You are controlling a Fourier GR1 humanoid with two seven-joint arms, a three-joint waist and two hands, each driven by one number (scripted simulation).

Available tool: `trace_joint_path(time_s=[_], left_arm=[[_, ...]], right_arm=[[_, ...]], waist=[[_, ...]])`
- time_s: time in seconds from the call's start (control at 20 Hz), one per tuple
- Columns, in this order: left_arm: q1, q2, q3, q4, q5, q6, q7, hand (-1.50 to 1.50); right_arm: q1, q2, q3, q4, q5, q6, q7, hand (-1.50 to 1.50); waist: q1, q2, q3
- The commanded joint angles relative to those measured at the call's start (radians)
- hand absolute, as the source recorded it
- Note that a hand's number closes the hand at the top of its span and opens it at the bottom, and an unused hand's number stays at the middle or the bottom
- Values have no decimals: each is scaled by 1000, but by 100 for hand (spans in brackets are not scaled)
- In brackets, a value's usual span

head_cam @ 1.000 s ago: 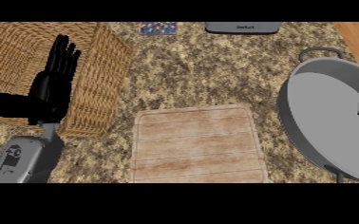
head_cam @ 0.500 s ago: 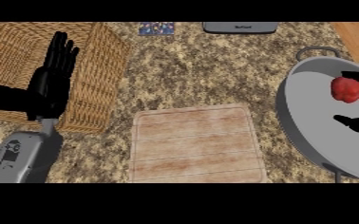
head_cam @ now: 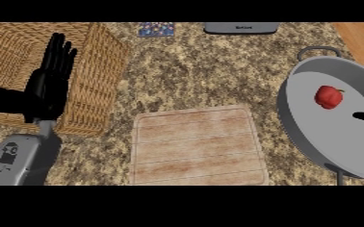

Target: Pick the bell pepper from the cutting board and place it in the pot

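The red bell pepper (head_cam: 328,96) lies inside the large grey pot (head_cam: 313,134) at the right, on the pot's flat bottom, and nothing touches it. The wooden cutting board (head_cam: 199,146) in the lower middle is bare. My left hand (head_cam: 50,84) is open with its fingers pointing up, resting at the left over the wicker basket, far from the pepper. Only a small black sliver of my right hand (head_cam: 359,116) shows at the right edge, just right of and below the pepper.
A wicker basket (head_cam: 96,72) fills the upper left. A grey appliance (head_cam: 240,27) and a small blue patterned item (head_cam: 156,29) sit at the counter's far edge. The pot's handle (head_cam: 318,52) sticks out towards the back. Speckled counter lies between board and basket.
The pepper, absent a second ago, appeared in the pot and has since shifted slightly left and nearer. The black part of my right hand has drawn back to the right edge. My left hand stays still.
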Motion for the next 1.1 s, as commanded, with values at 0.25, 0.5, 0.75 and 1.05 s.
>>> trace_joint_path(time_s=[0.25, 0.5, 0.75, 1.05], left_arm=[[-2, -57, -42, -9, -61, 36, -7, 0], [4, -36, -17, -26, -33, 4, 18, 0], [-14, 5, 13, -33, 1, -34, 59, 0], [-17, -34, -8, 9, -18, -25, -12, 0]], right_arm=[[-78, -152, -175, 306, -163, 136, -89, -150], [-80, -255, -229, 492, -190, 210, -215, -150], [-94, -362, -252, 622, -200, 276, -252, -150], [-65, -437, -252, 671, -199, 322, -276, -150]], waist=[[12, 6, 3], [20, 9, 4], [27, 13, 6], [23, 18, 9]])
